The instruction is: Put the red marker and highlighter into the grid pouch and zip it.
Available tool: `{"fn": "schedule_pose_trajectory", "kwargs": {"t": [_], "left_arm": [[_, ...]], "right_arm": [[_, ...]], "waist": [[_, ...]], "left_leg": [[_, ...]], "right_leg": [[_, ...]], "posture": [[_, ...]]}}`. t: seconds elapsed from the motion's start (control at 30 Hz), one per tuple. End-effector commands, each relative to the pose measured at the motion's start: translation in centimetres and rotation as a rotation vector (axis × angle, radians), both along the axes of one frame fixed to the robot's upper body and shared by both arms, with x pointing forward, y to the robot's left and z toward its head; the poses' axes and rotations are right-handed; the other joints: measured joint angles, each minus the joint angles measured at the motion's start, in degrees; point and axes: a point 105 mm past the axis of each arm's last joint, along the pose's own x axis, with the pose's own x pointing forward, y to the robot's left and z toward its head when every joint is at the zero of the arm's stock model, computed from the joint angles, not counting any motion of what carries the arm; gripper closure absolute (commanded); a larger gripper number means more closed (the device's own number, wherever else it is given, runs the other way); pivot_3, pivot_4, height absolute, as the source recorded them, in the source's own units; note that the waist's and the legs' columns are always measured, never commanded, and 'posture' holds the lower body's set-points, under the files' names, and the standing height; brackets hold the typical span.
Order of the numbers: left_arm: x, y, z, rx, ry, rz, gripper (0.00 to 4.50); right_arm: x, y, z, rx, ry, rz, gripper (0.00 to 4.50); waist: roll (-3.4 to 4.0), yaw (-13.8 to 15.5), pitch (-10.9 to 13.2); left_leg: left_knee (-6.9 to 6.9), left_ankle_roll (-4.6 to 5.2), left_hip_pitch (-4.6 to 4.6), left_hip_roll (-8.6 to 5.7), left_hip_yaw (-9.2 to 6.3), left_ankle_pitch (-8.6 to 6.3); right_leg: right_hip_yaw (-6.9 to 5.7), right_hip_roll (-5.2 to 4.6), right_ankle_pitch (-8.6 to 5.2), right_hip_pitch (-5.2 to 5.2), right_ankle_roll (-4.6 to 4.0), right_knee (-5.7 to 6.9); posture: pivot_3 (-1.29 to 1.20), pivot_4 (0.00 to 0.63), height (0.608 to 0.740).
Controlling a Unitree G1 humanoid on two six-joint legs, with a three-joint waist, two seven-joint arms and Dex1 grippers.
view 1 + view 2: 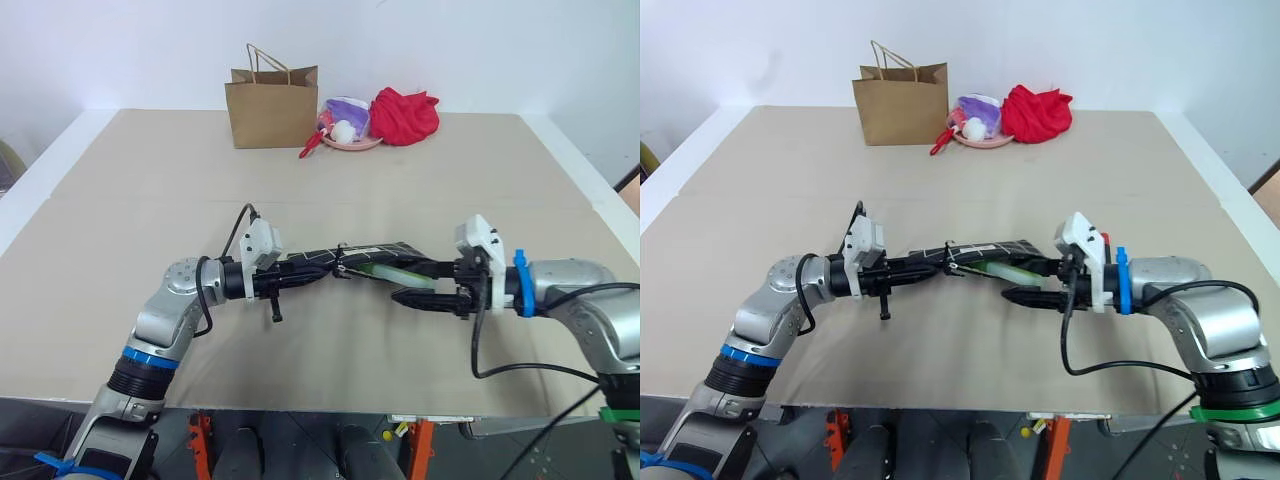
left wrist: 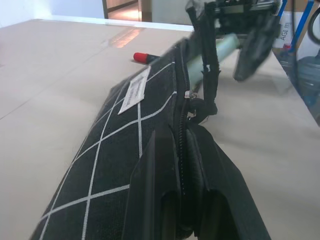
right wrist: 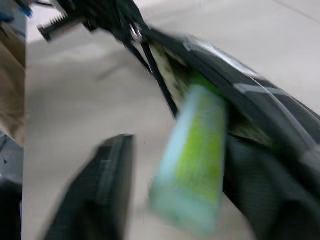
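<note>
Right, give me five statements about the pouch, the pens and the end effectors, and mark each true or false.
1. The left end effector is shut on the grid pouch. True.
2. The highlighter lies flat on the table, away from the pouch. False: it sticks partway out of the pouch's open mouth.
3. The right end effector is open at the highlighter. True.
4. The pouch is zipped shut. False: its mouth gapes open at the highlighter end.
5. The brown paper bag stands right beside the pouch. False: it stands at the far side of the table.
</note>
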Motion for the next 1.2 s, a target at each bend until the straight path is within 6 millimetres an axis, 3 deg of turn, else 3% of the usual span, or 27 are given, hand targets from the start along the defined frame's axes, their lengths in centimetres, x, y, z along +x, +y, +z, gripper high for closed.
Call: {"fn": "schedule_pose_trajectory", "kwargs": {"t": [0.03, 0.2, 0.3, 0.4, 0.5, 0.83, 1.03, 1.07, 1.1, 1.2], "left_arm": [[-0.5, 0.0, 1.4, -0.025, -0.052, -0.012, 4.50], [-0.3, 0.7, 1.3, -0.012, -0.048, 0.009, 4.50], [-0.2, 1.0, 1.2, -0.007, -0.046, 0.015, 4.50], [-0.1, 1.1, 1.2, -0.004, -0.046, 0.020, 4.50], [0.0, 1.2, 1.3, -0.003, -0.047, 0.021, 4.50], [0.3, 1.0, 1.5, 0.001, -0.057, 0.025, 4.50], [0.3, 0.9, 1.5, 0.000, -0.061, 0.024, 4.50], [0.3, 0.9, 1.5, 0.000, -0.061, 0.025, 4.50], [0.3, 0.9, 1.5, 0.000, -0.062, 0.025, 4.50], [0.4, 1.0, 1.5, 0.000, -0.062, 0.028, 4.50]], "right_arm": [[-0.8, -1.4, 1.8, -0.008, -0.061, 0.021, 0.03], [-1.4, -5.0, 3.0, 0.034, -0.006, -0.063, 0.03], [-0.1, -8.4, 3.7, 0.099, -0.017, -0.247, 0.03], [1.5, -11.8, 2.3, 0.035, -0.102, -0.448, 0.03], [2.7, -13.7, 0.2, -0.042, -0.164, -0.604, 0.03], [4.4, -14.6, -4.6, -0.028, -0.169, -1.027, 0.03], [3.7, -14.8, -7.9, -0.091, -0.104, -1.176, 0.03], [3.5, -14.7, -8.3, -0.093, -0.093, -1.193, 0.54], [3.2, -14.7, -8.8, -0.102, -0.081, -1.228, 0.74], [2.7, -14.7, -9.8, -0.115, -0.050, -1.284, 2.23]], "waist": [[0.00, 0.30, 0.00], [0.00, 0.91, 0.00], [-0.01, 0.92, 0.00], [-0.02, 0.93, 0.00], [-0.02, 0.83, -0.01], [0.05, 0.34, -0.04], [-0.05, 0.15, -0.10], [-0.09, 0.15, -0.13], [-0.12, 0.15, -0.15], [-0.24, 0.22, -0.22]], "left_leg": [[0.00, 0.00, -0.01, 0.00, 0.00, 0.00], [0.00, 0.02, -0.05, -0.02, 0.00, -0.03], [0.01, 0.02, 0.02, -0.02, 0.00, -0.02], [0.05, 0.02, 0.05, -0.02, 0.00, -0.01], [0.05, 0.02, 0.06, -0.02, 0.01, 0.00], [0.02, 0.00, 0.03, -0.02, -0.01, 0.01], [0.04, -0.02, 0.09, -0.03, -0.02, 0.02], [0.05, -0.02, 0.13, -0.03, -0.02, 0.03], [0.05, -0.02, 0.15, -0.03, -0.03, 0.03], [0.05, -0.02, 0.23, -0.03, -0.05, 0.03]], "right_leg": [[0.00, 0.00, -0.01, 0.00, 0.01, -0.01], [0.00, -0.02, -0.04, -0.01, 0.01, -0.03], [0.00, -0.01, -0.01, 0.01, -0.03, -0.02], [0.00, -0.01, 0.04, 0.04, -0.04, -0.02], [0.00, -0.01, 0.05, 0.05, -0.02, -0.02], [0.00, -0.01, 0.04, 0.04, -0.02, 0.01], [0.00, -0.01, 0.06, 0.14, -0.02, 0.01], [0.00, -0.01, 0.06, 0.20, -0.02, 0.01], [0.00, 0.00, 0.06, 0.22, -0.02, 0.01], [0.00, -0.01, 0.05, 0.34, -0.02, 0.01]], "posture": [[0.00, 0.150, 0.740], [0.00, 0.150, 0.740], [0.00, 0.150, 0.740], [0.00, 0.150, 0.740], [0.00, 0.150, 0.740], [0.00, 0.150, 0.740], [0.00, 0.150, 0.740], [0.00, 0.150, 0.740], [0.00, 0.150, 0.740], [0.00, 0.150, 0.740]]}}
